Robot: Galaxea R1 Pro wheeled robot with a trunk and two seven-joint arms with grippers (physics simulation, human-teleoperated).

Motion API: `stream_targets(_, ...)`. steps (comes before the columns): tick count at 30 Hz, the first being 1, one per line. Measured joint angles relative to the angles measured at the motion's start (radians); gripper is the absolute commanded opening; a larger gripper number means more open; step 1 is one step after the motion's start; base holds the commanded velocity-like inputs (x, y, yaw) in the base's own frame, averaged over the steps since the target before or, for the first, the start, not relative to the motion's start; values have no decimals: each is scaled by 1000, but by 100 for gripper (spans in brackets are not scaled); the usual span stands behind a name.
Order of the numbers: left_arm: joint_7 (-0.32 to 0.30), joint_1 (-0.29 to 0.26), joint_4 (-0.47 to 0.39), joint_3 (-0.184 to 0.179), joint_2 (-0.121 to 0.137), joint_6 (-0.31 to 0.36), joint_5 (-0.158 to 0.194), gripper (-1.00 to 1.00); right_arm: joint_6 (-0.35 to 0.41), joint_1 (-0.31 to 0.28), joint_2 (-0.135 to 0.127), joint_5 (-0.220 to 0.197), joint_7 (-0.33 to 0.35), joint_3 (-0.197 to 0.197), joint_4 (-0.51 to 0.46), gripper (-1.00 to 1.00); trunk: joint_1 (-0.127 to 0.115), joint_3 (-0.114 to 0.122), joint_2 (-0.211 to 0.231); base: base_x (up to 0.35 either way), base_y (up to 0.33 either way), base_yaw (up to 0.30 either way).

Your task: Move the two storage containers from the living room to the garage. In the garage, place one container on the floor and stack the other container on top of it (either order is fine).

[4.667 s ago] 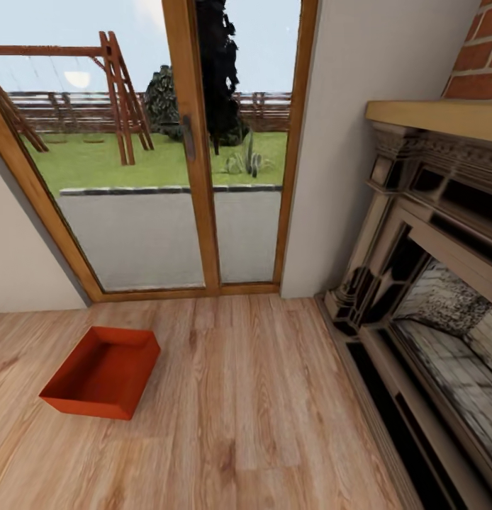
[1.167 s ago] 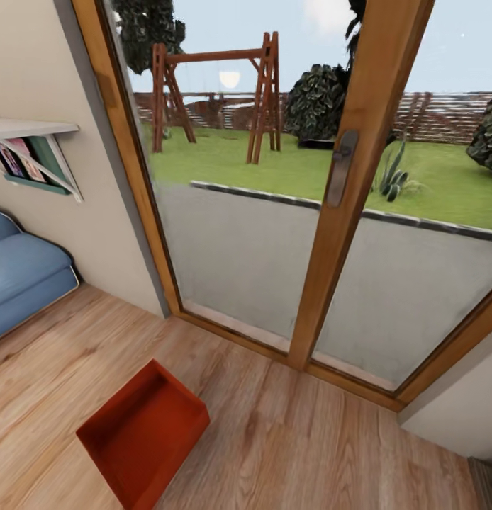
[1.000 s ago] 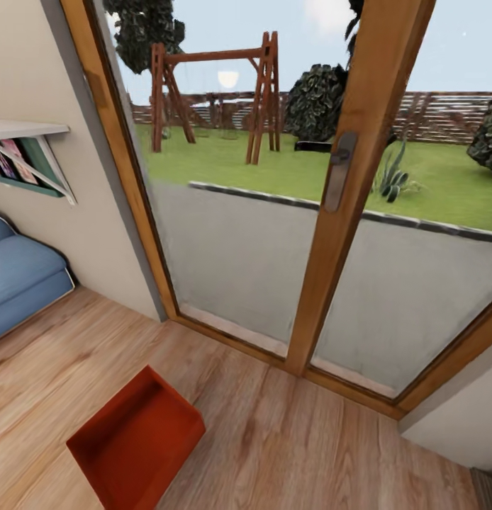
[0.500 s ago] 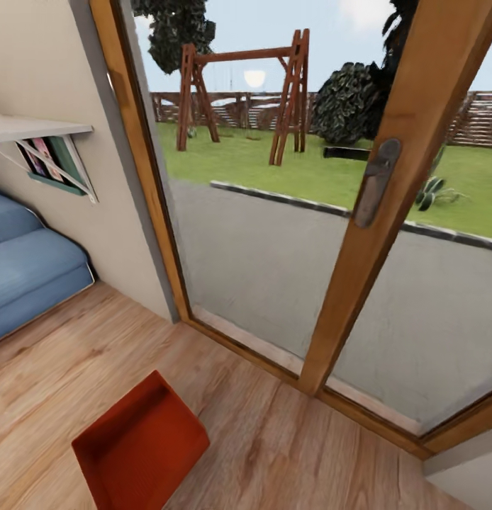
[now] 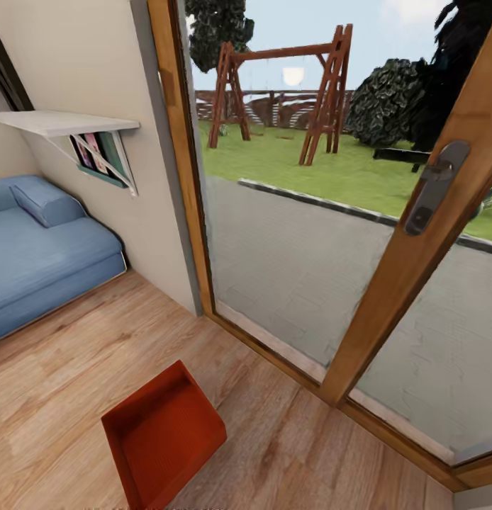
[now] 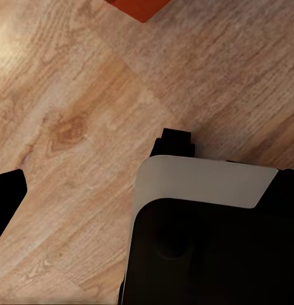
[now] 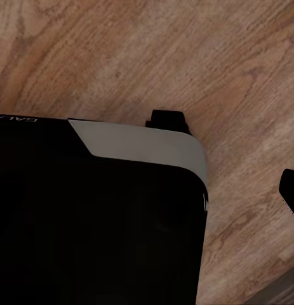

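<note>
One orange-red storage container (image 5: 164, 439) lies open-top and empty on the light wood planks of the living room, low in the head view, just in front of the glass door. One of its corners (image 6: 137, 6) shows in the left wrist view. My left gripper (image 6: 150, 184) hangs over the planks beside my own base, one dark finger (image 6: 7, 203) at the picture's edge, nothing held. My right gripper (image 7: 147, 184) hangs likewise, with one finger (image 7: 289, 190) at the edge and nothing between the fingers.
A wood-framed glass door (image 5: 409, 269) with a metal handle (image 5: 434, 188) stands close ahead on the right. A blue sofa (image 5: 40, 248) sits at the left under a white wall shelf (image 5: 62, 122). My white and black base (image 6: 197, 184) lies below the arms.
The camera has turned left and moved nearer the door, so the sofa and shelf show more. The container lies in the same spot on the planks.
</note>
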Motion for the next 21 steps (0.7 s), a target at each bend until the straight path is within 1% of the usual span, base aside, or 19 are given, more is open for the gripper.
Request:
stream_targets(13,0,0,0,0,0,0,0,100,0,-1,0,0,0,0,0,100,0,-5,0,0,0,269)
stream_targets(15,0,0,0,0,0,0,0,100,-1,-1,0,0,0,0,0,100,0,-5,0,113,-71,244)
stream_targets(21,0,0,0,0,3,0,0,100,-1,0,0,0,0,0,0,100,0,-6,0,224,-155,50)
